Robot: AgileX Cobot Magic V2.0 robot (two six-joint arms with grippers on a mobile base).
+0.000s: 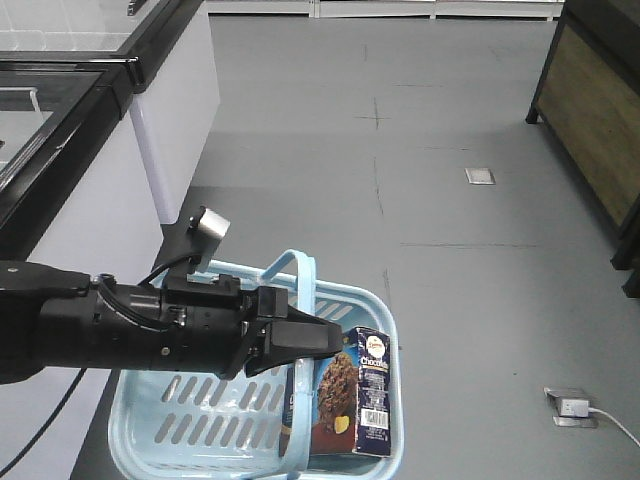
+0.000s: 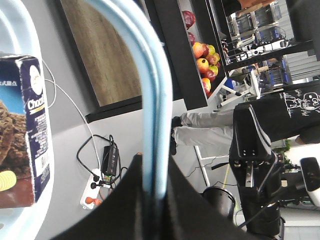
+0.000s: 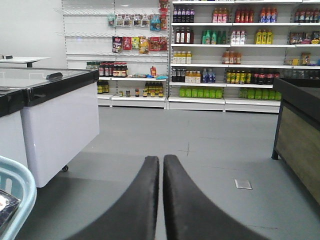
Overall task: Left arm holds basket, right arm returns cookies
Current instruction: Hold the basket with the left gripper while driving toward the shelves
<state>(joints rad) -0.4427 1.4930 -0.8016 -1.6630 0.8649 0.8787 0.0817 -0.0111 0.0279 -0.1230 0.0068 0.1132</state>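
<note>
The light blue basket (image 1: 200, 425) hangs low in the front view, and its arched handle (image 1: 298, 268) is gripped by my left gripper (image 1: 330, 340). In the left wrist view the handle (image 2: 152, 90) runs straight down between the black jaws of the left gripper (image 2: 155, 162), which are shut on it. The cookies (image 1: 360, 395), a navy-and-brown box, stand upright inside the basket at its right end and also show at the left edge as the cookies (image 2: 22, 130). My right gripper (image 3: 161, 160) is shut on nothing, above the floor. The basket rim (image 3: 22, 192) is at its lower left.
White freezer chests (image 1: 170, 110) line the left side, seen too as a freezer (image 3: 60, 115). A wood-sided stand (image 1: 590, 110) is at the right. Stocked shelves (image 3: 225, 50) fill the far wall. A floor socket with a plug (image 1: 570, 408) and a power strip (image 2: 97, 185) lie on the grey floor.
</note>
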